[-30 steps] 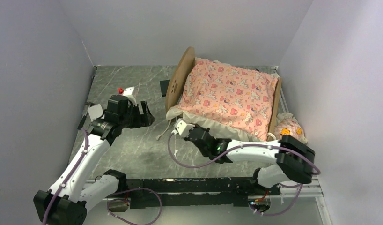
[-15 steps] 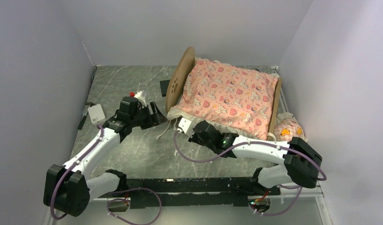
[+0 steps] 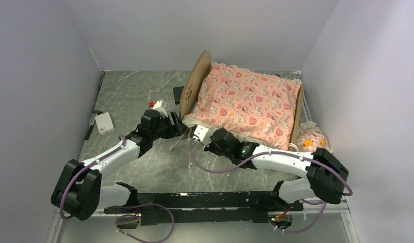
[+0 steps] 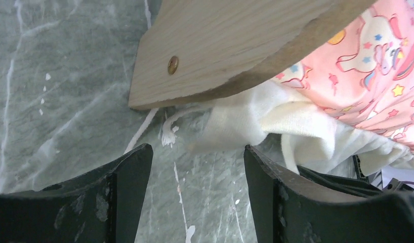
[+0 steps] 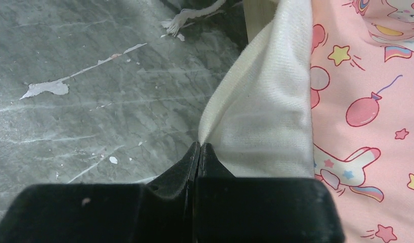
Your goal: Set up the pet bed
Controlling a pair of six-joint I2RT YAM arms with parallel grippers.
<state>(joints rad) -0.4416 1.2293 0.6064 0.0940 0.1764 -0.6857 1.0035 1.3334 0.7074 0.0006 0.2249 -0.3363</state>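
The pet bed point(image 3: 191, 91) stands at the far right of the worktop point(image 3: 134, 88), with the pink mattress point(image 3: 248, 101) lying in it. The left pincer point(image 4: 197, 152) is released, jaws apart near the lower corner of the headboard point(image 4: 235, 45), gripping nothing. The right pincer point(image 5: 200, 147) is clenched on the edge of the mattress's cream ruffle point(image 5: 260, 121).

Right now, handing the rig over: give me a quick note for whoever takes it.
Left tool: open, empty, by the headboard's near corner.
Right tool: shut on the mattress frill, near side.
Bed: back right of the table, mattress laid on it.
Pillow: on the table beside the footboard.
Left to do: probably tuck the frill, place the pillow.
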